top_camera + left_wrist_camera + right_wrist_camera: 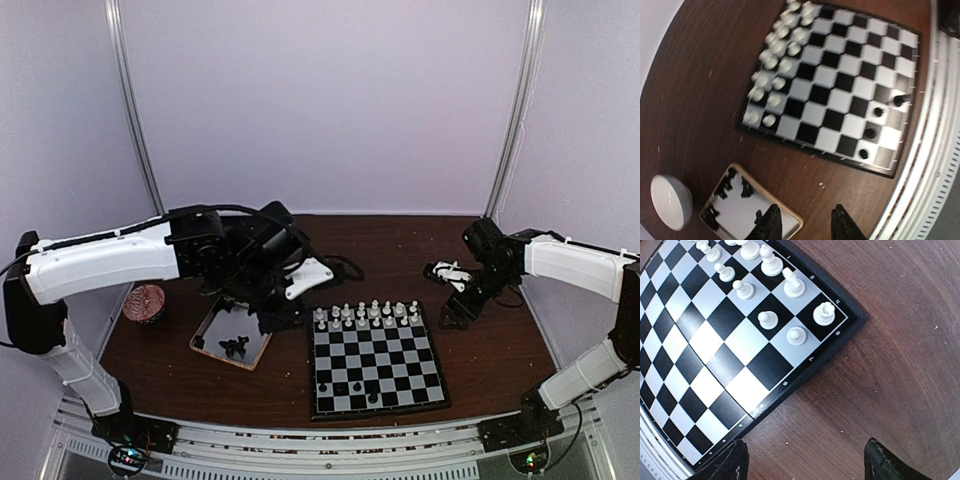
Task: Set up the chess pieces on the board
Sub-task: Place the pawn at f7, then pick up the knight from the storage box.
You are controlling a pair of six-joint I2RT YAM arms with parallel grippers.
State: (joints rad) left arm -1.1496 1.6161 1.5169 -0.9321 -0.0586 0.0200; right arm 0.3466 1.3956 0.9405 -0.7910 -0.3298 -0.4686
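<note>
Black chess pieces (745,189) lie in the tray (785,206) just beside my left hand (807,227), fingers parted, holding nothing. My right hand (807,462), also spread empty, hangs past the board (715,340), well apart.

Top cam sits high behind the arm bases, angled down over the whole table (400,250). Left wrist cam looks down on the board (840,85) and tray (790,216). Right wrist cam hangs closer over the board's far right corner; all three share the board.
</note>
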